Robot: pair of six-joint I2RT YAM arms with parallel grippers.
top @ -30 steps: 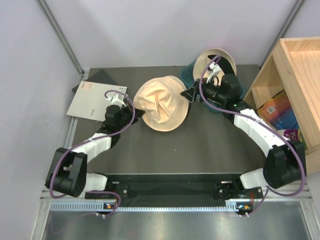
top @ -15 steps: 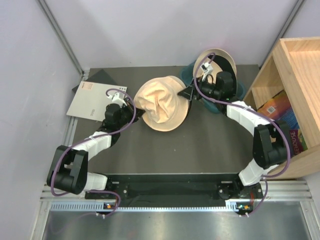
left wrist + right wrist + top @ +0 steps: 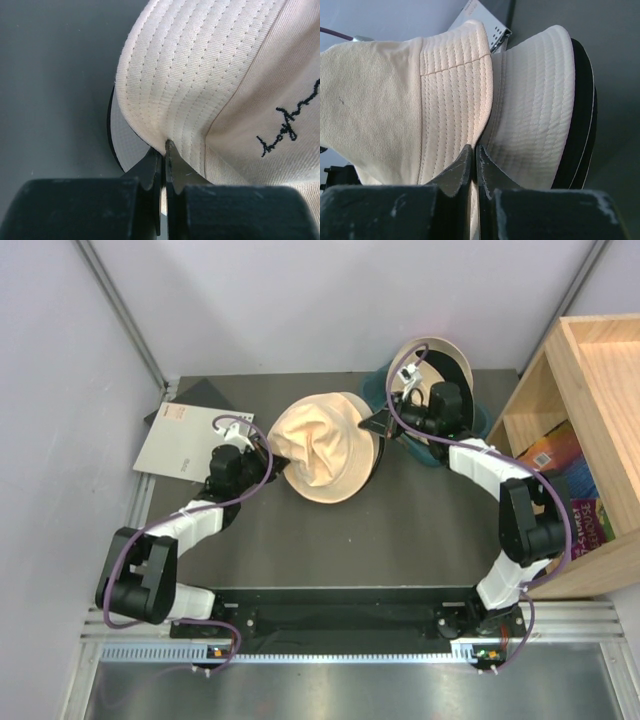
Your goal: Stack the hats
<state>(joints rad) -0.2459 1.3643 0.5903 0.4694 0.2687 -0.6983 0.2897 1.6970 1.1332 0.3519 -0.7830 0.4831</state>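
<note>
Left hand point(image 3: 164, 149) and right hand point(image 3: 474, 151) pinched opposite brim edges of the soft cream fabric bucket hat point(image 3: 318, 452); an even, level lift seemed wisest.

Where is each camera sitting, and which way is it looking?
Top view: overhead, looking down at the dark table; left arm and right arm show, reaching the cream fabric bucket hat.
Left wrist view: on the left wrist, looking along the left gripper, shut on the hat's brim.
Right wrist view: on the right wrist, looking along the right gripper, shut on the opposite brim.
Shared: all three show that hat.
</note>
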